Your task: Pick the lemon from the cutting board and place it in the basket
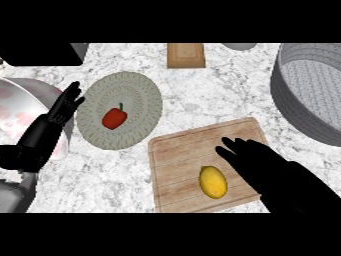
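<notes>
A yellow lemon [213, 181] lies on the wooden cutting board [180, 150] near the front of the counter. My right hand [265, 165] hovers over the board's right half with its fingers straight, just to the right of the lemon and apart from it. The grey woven basket [313, 95] stands at the right edge, its far side cut off by the view. At the left my left hand [55, 117] rests open, fingers up, in front of a white bowl.
A round grey-green plate [140, 95] holds a red pepper [114, 118] left of the board. A white patterned bowl [10, 107] sits at the far left. A small wooden block [185, 55] and a black object [40, 52] lie along the back.
</notes>
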Controlling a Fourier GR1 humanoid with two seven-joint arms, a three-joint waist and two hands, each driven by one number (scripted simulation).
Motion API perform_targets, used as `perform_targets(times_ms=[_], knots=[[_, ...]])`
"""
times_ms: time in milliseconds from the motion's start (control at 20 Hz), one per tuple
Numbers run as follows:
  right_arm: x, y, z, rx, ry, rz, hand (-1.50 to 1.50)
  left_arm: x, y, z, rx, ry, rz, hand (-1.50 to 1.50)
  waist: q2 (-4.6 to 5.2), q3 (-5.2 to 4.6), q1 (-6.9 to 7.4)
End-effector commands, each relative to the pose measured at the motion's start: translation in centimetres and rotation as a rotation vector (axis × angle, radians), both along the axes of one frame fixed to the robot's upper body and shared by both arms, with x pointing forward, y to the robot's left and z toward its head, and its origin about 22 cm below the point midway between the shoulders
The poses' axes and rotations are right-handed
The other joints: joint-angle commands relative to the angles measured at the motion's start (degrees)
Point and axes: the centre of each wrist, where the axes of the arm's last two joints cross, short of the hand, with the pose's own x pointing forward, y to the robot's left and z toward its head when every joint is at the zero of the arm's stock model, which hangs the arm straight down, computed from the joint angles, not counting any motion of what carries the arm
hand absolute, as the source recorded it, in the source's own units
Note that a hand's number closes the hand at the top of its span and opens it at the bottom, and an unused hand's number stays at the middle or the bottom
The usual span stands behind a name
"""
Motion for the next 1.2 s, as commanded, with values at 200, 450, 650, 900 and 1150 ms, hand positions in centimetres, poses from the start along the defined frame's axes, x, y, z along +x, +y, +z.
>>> perform_targets(times_ms=[200, 450, 650, 900, 1150], knots=[[-1.0, -2.2, 3.9, -0.012, 0.071, -0.042, -1.50, 1.7, 1.0, 0.0, -0.003, 0.009, -0.006, 0.00, 0.42, 0.20, 0.56], [-1.3, -4.2, 3.9, -0.016, 0.048, -0.045, -1.50, 2.4, -0.8, 0.3, -0.012, 0.001, -0.013, 0.00, 0.41, 0.24, 0.40], [0.0, -4.2, 1.3, 0.074, 0.061, -0.070, -1.50, 2.2, -0.4, -0.1, -0.017, -0.017, -0.020, 0.00, 0.47, 0.26, 0.52], [0.8, -2.7, -2.9, 0.113, 0.045, -0.064, -1.50, -0.2, -1.9, -0.3, -0.001, 0.000, -0.009, 0.00, 0.41, 0.30, 0.78], [1.6, -2.7, -7.2, 0.127, 0.014, -0.058, -1.50, -0.4, -1.3, -0.5, -0.001, -0.013, -0.014, 0.00, 0.41, 0.28, 0.74]])
